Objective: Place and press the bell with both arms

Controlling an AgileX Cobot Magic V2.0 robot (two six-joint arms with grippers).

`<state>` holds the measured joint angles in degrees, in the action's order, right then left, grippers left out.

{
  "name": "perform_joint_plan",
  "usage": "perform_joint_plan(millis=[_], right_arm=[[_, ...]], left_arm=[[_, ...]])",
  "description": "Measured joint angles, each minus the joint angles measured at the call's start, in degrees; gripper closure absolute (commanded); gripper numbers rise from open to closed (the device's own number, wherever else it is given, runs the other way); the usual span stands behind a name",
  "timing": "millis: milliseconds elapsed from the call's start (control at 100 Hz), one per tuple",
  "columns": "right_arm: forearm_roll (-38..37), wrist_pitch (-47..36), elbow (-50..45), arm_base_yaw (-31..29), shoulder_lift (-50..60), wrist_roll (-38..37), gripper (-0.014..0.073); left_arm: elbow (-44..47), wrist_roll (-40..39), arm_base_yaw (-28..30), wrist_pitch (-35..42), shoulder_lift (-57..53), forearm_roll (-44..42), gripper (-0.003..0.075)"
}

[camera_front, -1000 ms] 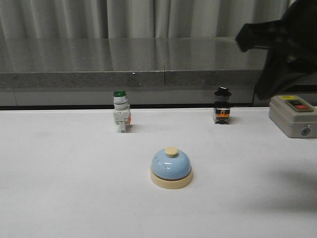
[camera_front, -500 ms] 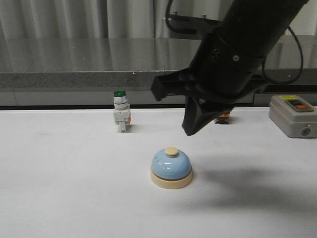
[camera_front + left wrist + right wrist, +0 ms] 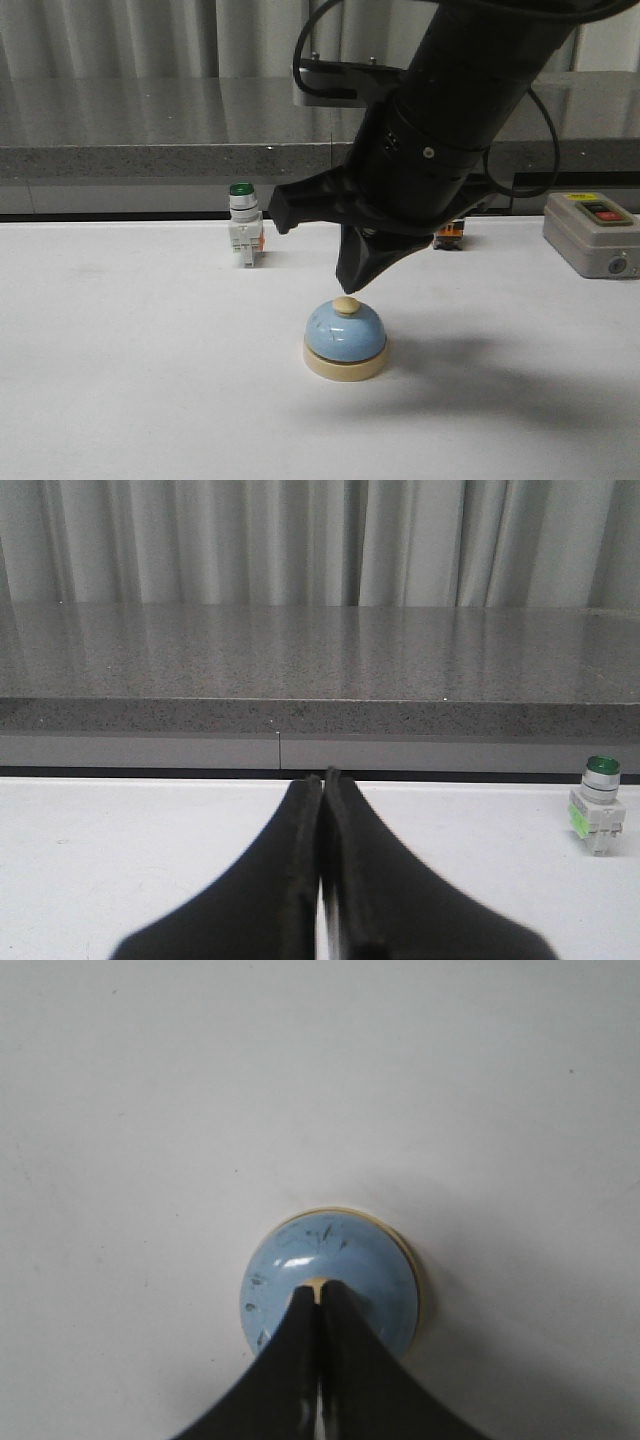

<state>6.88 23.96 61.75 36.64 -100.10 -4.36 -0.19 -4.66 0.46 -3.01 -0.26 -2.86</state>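
The light-blue bell (image 3: pixel 345 338) with a cream base and cream button stands on the white table (image 3: pixel 120 380), near its middle. My right gripper (image 3: pixel 346 288) is shut and empty; its tip points down right above the button, at or just off its top. In the right wrist view the shut gripper (image 3: pixel 319 1288) covers most of the button on the bell (image 3: pixel 350 1260). My left gripper (image 3: pixel 322 778) is shut and empty, well above the table, and does not show in the front view.
A green-capped white switch (image 3: pixel 244 225) stands behind the bell to the left and also shows in the left wrist view (image 3: pixel 598 804). A black-capped switch (image 3: pixel 450 234) is mostly hidden behind my right arm. A grey control box (image 3: pixel 592 233) sits far right. A grey ledge (image 3: pixel 150 155) runs along the back.
My right arm swung in from the upper right and came down to the left, so its shut tip now sits over the bell's button. The bell has not moved.
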Motion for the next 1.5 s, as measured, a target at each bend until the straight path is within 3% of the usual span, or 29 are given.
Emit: perform_joint_plan(millis=[520, 790, 1080, 1500], right_arm=[[0.32, 1.58, 0.63, 0.0, -2.3, -0.08, 0.0657], [-1.35, 2.69, 0.63, -1.36, 6.18, -0.08, 0.0657], [-4.32, 3.62, -2.29, -10.05, 19.85, -0.08, 0.0657], [-7.77, 2.2, -18.77, -25.24, 47.0, -0.08, 0.0657]], left_arm=[[0.0, 0.0, 0.0, 0.0, 0.0, 0.0, 0.0741], [0.0, 0.0, 0.0, 0.0, 0.0, 0.0, 0.0741], [0.0, 0.0, 0.0, 0.0, 0.0, 0.0, 0.0741], [0.0, 0.0, 0.0, 0.0, 0.0, 0.0, 0.0741]])
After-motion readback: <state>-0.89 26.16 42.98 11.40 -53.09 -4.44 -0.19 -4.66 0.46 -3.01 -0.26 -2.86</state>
